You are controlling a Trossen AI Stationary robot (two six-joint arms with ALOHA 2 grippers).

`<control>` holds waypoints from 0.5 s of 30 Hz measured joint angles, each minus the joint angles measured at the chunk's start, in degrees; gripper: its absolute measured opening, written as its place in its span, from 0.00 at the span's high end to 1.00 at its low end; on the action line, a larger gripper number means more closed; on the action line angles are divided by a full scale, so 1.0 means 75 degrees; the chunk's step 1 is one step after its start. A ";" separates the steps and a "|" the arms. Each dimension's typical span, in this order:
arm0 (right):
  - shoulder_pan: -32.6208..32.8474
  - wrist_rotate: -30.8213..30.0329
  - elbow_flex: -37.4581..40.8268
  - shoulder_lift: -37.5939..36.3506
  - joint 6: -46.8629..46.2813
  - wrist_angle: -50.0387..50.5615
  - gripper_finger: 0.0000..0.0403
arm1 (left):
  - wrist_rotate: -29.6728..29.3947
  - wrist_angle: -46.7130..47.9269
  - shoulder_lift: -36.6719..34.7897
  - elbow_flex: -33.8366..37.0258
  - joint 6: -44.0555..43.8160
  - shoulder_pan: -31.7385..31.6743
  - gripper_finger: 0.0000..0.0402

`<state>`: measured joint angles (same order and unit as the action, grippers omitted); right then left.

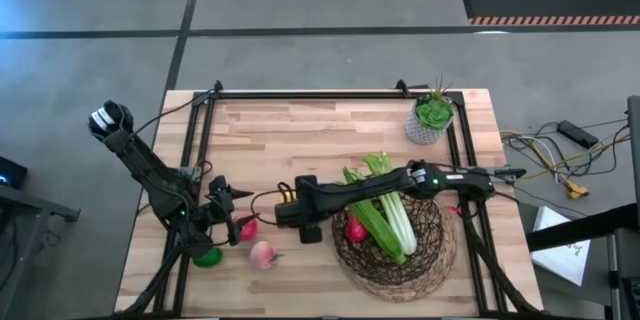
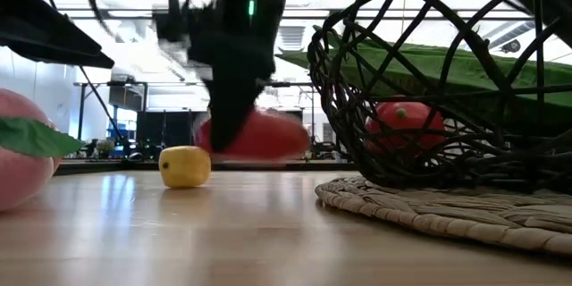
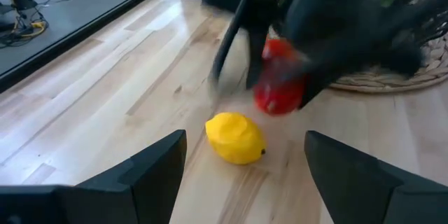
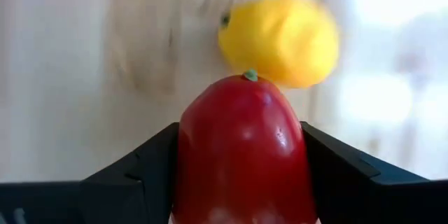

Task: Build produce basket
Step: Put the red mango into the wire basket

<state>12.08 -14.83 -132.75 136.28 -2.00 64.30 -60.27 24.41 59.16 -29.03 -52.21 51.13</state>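
Note:
My right gripper [image 1: 297, 218] reaches across from the table's right and is shut on a red pepper [image 4: 241, 140], which the arm hides in the high view. A yellow lemon [image 1: 285, 197] lies on the table just beyond it. My left gripper [image 1: 225, 207] is open and empty; the lemon [image 3: 236, 136] lies ahead of its fingers. The dark wire basket [image 1: 425, 255] stands at the near right on a woven mat [image 2: 447, 210]. It holds a leafy green [image 1: 385, 210] and a red apple [image 2: 402, 125]. My right gripper pinches the pepper's two opposite sides [image 4: 189, 154] between its two fingers, with the green stem end [image 4: 249, 75] pointing away from the gripper. In the low view the gripper comes down from above, and the pepper [image 2: 255, 136] hangs just clear of the table.
A pink peach [image 1: 262, 254], a lime [image 1: 207, 256] and another red fruit [image 1: 247, 227] lie near the front edge by my left gripper. A grey pot with a green plant [image 1: 432, 118] stands at the far right. A black frame runs around the table.

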 joint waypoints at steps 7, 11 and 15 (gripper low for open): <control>0.1183 -0.1179 0.0112 -0.1414 -0.0563 -0.0866 0.42 | 0.0002 -0.0004 -0.0003 -0.0024 -0.0002 0.0003 0.32; 0.2144 -0.2112 0.0677 -0.2299 -0.1465 -0.0520 0.42 | 0.0000 -0.0001 0.0000 -0.0024 -0.0007 0.0003 0.32; 0.2906 -0.3311 0.1847 -0.3292 -0.4647 0.1145 0.42 | 0.0003 -0.0159 0.0000 -0.0015 0.0000 0.0003 0.32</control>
<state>33.88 -39.67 -118.89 111.59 -36.85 72.89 -60.25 23.21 59.16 -29.15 -52.21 51.16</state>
